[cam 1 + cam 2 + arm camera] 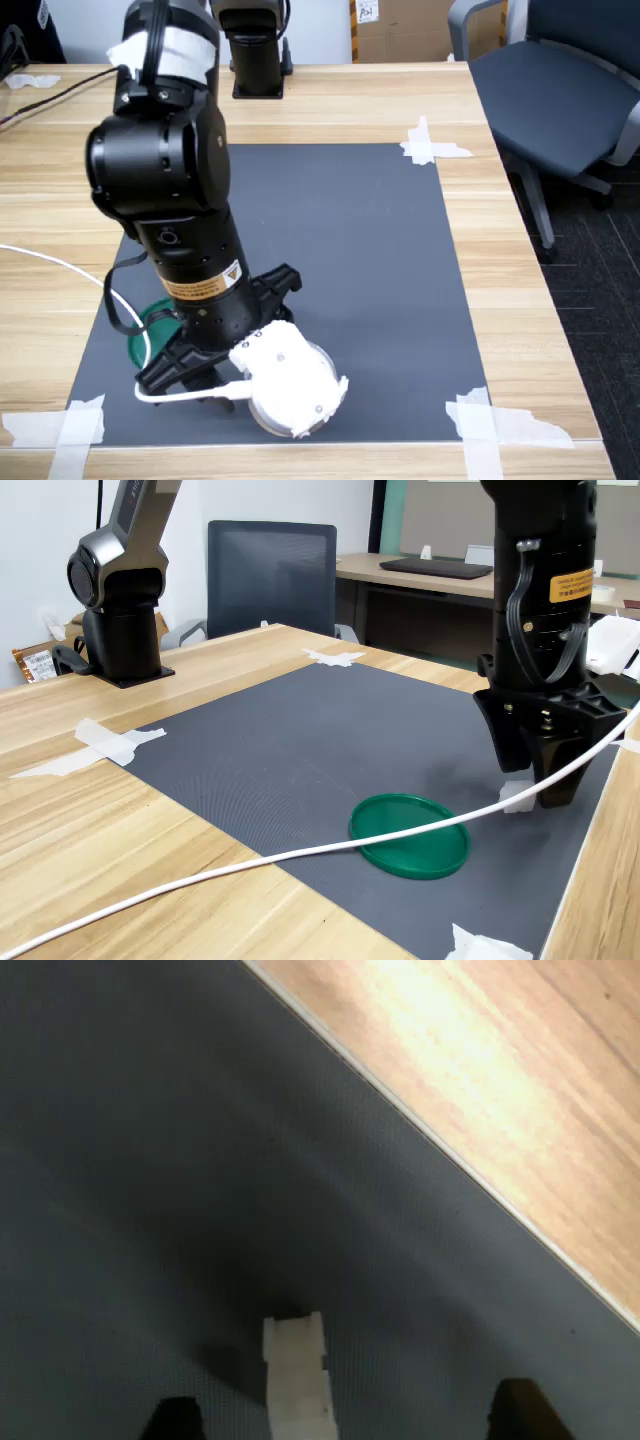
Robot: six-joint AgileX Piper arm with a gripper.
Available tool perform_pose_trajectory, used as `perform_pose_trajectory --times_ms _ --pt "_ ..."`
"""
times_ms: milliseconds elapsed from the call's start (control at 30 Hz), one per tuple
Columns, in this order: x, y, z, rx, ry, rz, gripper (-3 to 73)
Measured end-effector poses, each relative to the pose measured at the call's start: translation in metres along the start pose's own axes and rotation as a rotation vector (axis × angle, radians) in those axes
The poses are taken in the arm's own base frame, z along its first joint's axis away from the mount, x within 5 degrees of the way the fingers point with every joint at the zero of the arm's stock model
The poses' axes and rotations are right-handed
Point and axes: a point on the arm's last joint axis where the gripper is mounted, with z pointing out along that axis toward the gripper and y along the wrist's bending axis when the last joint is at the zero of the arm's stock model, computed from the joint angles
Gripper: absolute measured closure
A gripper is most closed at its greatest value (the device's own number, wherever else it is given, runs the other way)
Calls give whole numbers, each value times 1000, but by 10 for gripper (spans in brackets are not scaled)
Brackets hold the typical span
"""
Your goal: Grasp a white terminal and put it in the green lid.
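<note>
In the second exterior view, the black arm's gripper (530, 790) stands low over the dark grey textured mat (300, 740) at the right of the frame, pointing straight down. Its two black fingers (557, 783) are apart, and the tiny white lumpy plastic terminal (517, 795) lies on the mat between them; whether either finger touches it cannot be told. The wrist view shows the same: the white piece (297, 1380) sits at the bottom centre of the frame, with one dark fingertip (172, 1418) to one side and the other well off on the opposite side.

The flat round dark-green plastic lid (410, 834) lies on the mat in the lower centre of the second exterior view, just beside the gripper, and nothing is in it. A white cable (250, 863) runs across its middle. In the first exterior view only a green sliver of the lid (150, 335) shows at lower left, behind the arm. The mat is taped at its corners to a light wooden worktop (520, 300).
</note>
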Motion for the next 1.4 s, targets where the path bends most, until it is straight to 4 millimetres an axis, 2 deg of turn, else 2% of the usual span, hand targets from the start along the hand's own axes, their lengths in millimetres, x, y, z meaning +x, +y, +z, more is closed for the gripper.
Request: perform_pose_trajectory --times_ms 233,367,567,667,800,867,1133,1400 --pt "2 0 14 -14 18 -22 155" --pt "2 -1 17 -8 12 -29 196" --pt "3 -2 23 10 21 -46 325" --pt "2 -4 23 22 14 -48 415" --pt "2 -4 23 28 13 -51 573" --pt "2 -4 23 29 14 -51 618" --pt "2 -5 21 37 12 -54 619" --pt "-5 -8 -14 98 -49 -31 619"
